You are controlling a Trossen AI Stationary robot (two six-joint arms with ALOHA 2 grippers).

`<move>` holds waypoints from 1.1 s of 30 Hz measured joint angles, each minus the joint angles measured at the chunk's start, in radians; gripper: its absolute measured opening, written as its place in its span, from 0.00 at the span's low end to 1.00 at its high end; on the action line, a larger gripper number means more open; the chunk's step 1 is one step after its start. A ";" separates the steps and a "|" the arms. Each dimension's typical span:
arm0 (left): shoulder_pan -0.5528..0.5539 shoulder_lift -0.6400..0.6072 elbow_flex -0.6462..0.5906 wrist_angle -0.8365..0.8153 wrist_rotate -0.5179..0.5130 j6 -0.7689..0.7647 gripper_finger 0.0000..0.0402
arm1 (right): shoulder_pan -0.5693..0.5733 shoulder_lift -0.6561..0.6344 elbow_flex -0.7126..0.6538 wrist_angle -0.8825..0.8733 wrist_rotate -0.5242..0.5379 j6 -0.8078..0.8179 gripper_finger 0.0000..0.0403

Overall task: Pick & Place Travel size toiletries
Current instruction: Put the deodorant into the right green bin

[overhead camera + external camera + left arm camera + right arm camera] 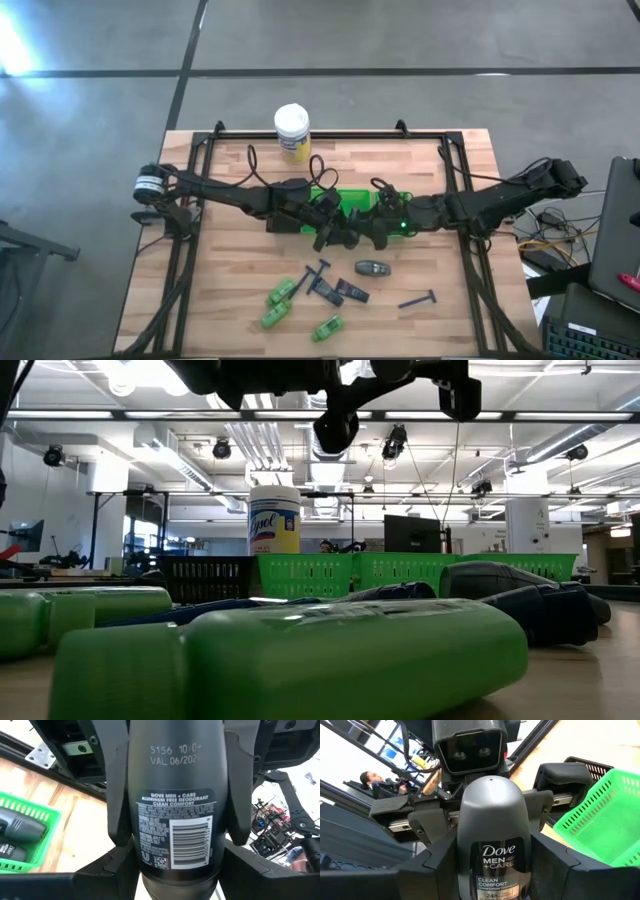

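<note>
Over the green slatted plastic bin [352, 204], the two dark arms met, hiding their fingertips from above. The left gripper [172, 827] and right gripper [487, 837] both clasped one grey oblong deodorant tube [172, 795], reading "Dove Men+Care Clean Comfort"; the yellow white-lidded jar [274, 519] read "Lysol".

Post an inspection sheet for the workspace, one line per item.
Surface: wooden table, bare at the rear corners.
Job's things: grey deodorant held in the air over the green bin; green bottles, razors, a grey tube and a dark packet lie loose near the front.
Clutter: yellow wipes jar at the back edge.
Grippers: left gripper and right gripper meet mid-table, both apparently closed on the deodorant.
Cables: loops on the arms; tangle off the right edge.
Surroundings: person in the background.
</note>
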 joint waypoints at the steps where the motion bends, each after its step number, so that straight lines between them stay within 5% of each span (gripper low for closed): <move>1: 0.000 0.000 0.000 0.000 -0.002 0.000 0.54 | 0.000 0.000 0.001 0.000 0.000 -0.002 0.47; 7: -0.002 0.000 0.001 -0.081 -0.102 -0.024 0.59 | -0.006 -0.005 0.001 -0.074 0.032 0.004 0.47; 15: -0.002 -0.010 0.009 -0.230 -0.110 -0.056 0.82 | -0.036 -0.041 -0.003 -0.467 0.079 0.126 0.48; 21: -0.001 -0.099 0.011 -0.503 -0.211 0.074 0.87 | -0.120 -0.043 -0.009 -0.803 0.080 0.313 0.49; 25: -0.002 -0.167 0.011 -0.698 -0.310 0.142 0.87 | -0.206 -0.040 -0.025 -0.816 0.003 0.303 0.51; 33: -0.004 -0.230 0.011 -0.843 -0.344 0.154 0.87 | -0.295 -0.024 -0.058 -0.794 -0.076 0.292 0.56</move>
